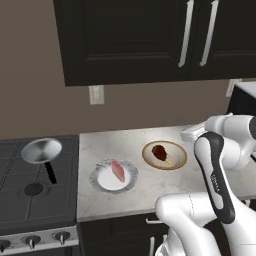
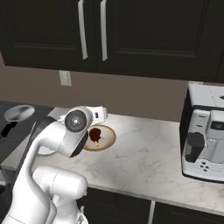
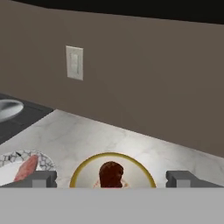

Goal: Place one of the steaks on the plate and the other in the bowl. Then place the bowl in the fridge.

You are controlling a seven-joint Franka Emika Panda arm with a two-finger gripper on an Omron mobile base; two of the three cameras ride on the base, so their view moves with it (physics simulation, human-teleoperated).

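A beige-cream bowl (image 1: 164, 155) (image 2: 105, 139) stands on the marble counter and holds the reddish-brown steak (image 1: 160, 152) (image 2: 94, 133) (image 3: 111, 174). To its left, a white patterned plate (image 1: 102, 181) (image 3: 8, 162) carries the pinkish-red steak (image 1: 118, 170) (image 3: 26, 168). My gripper (image 3: 112, 179) hovers open just right of and above the bowl, tilted toward the wall. Its fingertips (image 3: 41, 178) stand wide apart with the bowl (image 3: 83, 173) showing between them, and they hold nothing. The fridge is out of view.
A stove (image 1: 35, 200) lies left of the counter with a shiny silver dish (image 1: 41, 150) on it. A white coffee machine (image 2: 205, 144) stands at the counter's right end. Dark cabinets (image 1: 150, 35) hang overhead. A wall outlet (image 3: 74, 62) sits on the backsplash.
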